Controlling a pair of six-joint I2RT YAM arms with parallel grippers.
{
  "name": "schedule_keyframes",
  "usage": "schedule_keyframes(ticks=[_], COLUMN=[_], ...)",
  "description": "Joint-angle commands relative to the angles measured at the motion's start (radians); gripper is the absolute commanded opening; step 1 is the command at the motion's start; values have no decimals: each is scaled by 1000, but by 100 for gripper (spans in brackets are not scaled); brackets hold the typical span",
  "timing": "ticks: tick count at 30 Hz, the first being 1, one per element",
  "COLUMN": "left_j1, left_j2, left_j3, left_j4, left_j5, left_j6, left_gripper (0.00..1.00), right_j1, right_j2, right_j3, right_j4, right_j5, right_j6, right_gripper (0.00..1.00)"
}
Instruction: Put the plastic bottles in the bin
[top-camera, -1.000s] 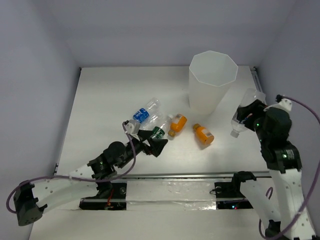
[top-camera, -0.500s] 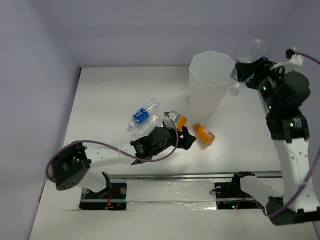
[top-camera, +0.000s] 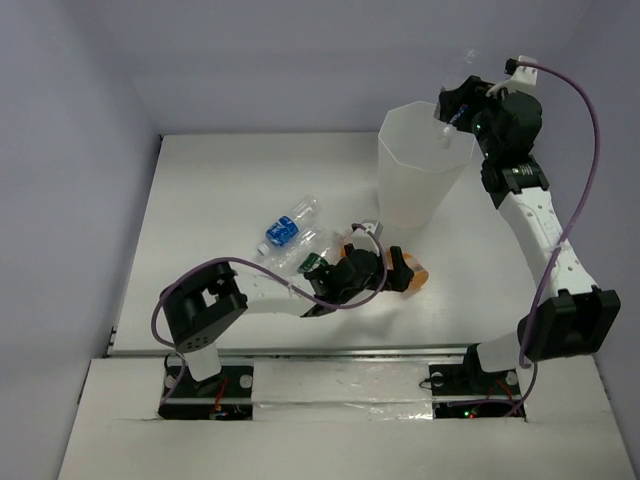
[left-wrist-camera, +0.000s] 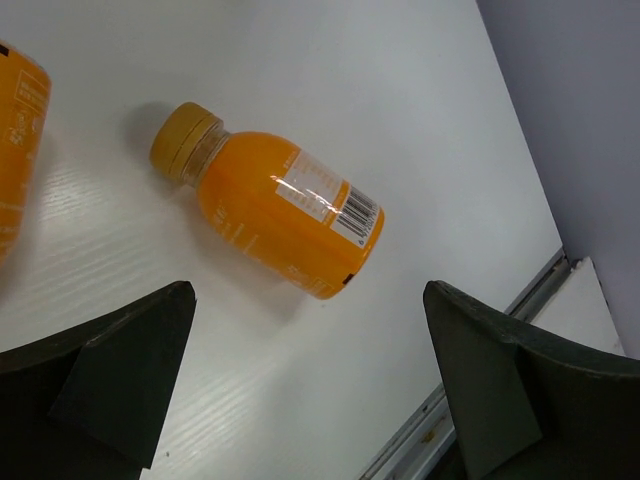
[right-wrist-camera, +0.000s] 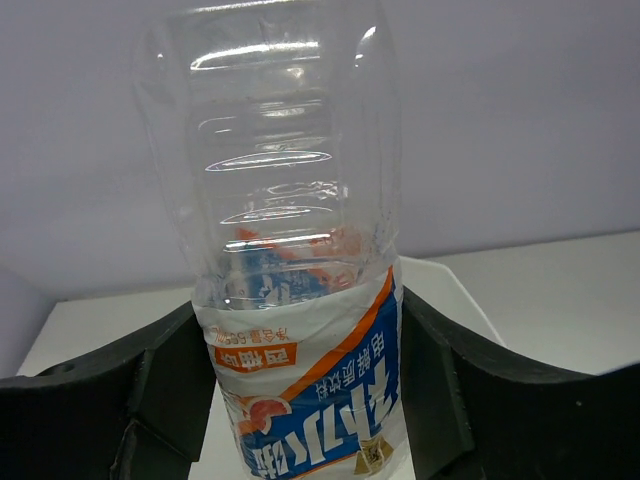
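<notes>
My right gripper (top-camera: 452, 112) is shut on a clear plastic bottle (right-wrist-camera: 300, 300) with a white, blue and orange label, holding it above the far right rim of the tall translucent white bin (top-camera: 425, 165). The bin's rim (right-wrist-camera: 455, 295) shows behind the bottle in the right wrist view. My left gripper (top-camera: 392, 270) is open and empty, low over an orange bottle (left-wrist-camera: 270, 212) lying on the table; its fingers (left-wrist-camera: 110, 380) stand wide apart just near of it. A second orange bottle (left-wrist-camera: 15, 130) lies at the left edge of that view. The orange bottle (top-camera: 416, 278) is partly hidden in the top view.
A clear bottle with a blue label (top-camera: 285, 228) and one with a green label (top-camera: 312, 262) lie on the white table (top-camera: 220, 190) left of my left gripper. The table's near edge rail (left-wrist-camera: 500, 400) runs in front of the orange bottle. Grey walls surround the table.
My right arm has lifted the clear bottle from beside the bin's right side up over its rim. My left arm has swung right from the green-label bottle to the orange bottles.
</notes>
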Motion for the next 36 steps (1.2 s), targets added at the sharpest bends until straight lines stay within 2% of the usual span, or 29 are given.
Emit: schedule_keyframes(ticks=[1,9,12,13,14,20,36], left_j1=[-4,-4,-4,-4,-4,-4,-4], left_j2=[28,109,138,144,156,189,330], left_j3=[62,119,146,154,159,189,315], left_j4=[-6,-22,-34,-37,-39,-25,-88], left_j5=[-42,-85,-84,-84,-79,-62,-101], left_j6=[-37,-52,-46,-48,-48,-43,-10], left_gripper=[99,99,99,99,99,99,99], right_j1=[32,67,76,87,87,96,187], right_j2=[17,51,48,48,48,25,-218], right_j3=[19,-65,-81,-79,-71,-77,-313], right_j4=[193,252,252,246,224,206,239], right_j5=[-19,-8,-3,0,-1,-1,-11], right_j6=[-47,-64,-79,-88,-102,-76,16], right_gripper=[68,74,88,97,99,100,100])
